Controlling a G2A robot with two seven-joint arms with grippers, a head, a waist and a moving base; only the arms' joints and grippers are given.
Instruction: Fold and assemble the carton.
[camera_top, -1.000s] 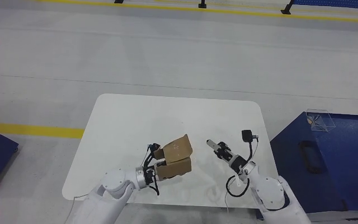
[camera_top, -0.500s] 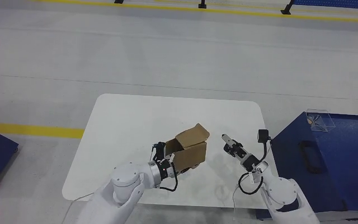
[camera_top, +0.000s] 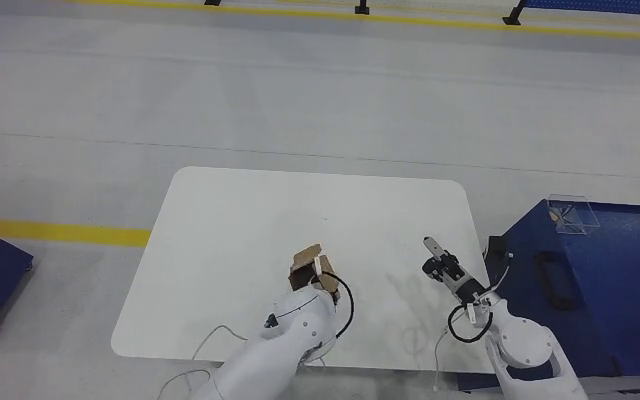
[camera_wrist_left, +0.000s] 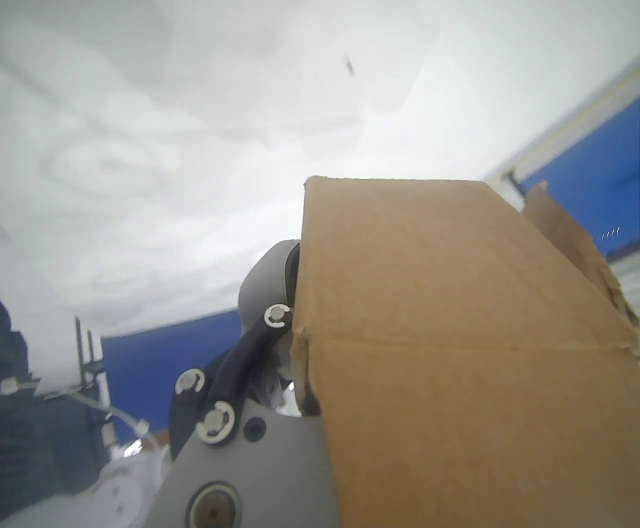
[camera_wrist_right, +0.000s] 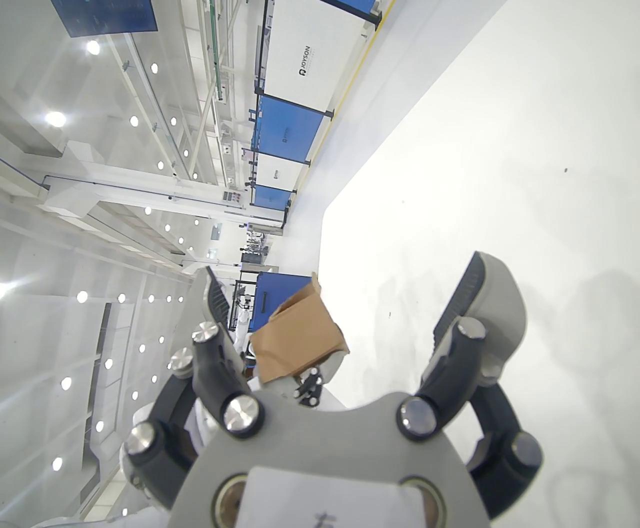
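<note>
A brown cardboard carton is held up above the white table near its front middle, and the left arm's wrist covers most of it from above. In the left wrist view the carton looms close as a folded box, with one finger pressed against its side. My left gripper is shut on it. My right gripper hovers over the table's front right, open and holding nothing. In the right wrist view the spread fingers frame the carton farther off.
A blue cabinet stands just past the table's right edge, with a small clear box on top. The far and left parts of the table are bare white surface.
The left arm has lowered the carton and turned it, so its wrist now covers most of it. The right gripper has drawn back toward the right edge.
</note>
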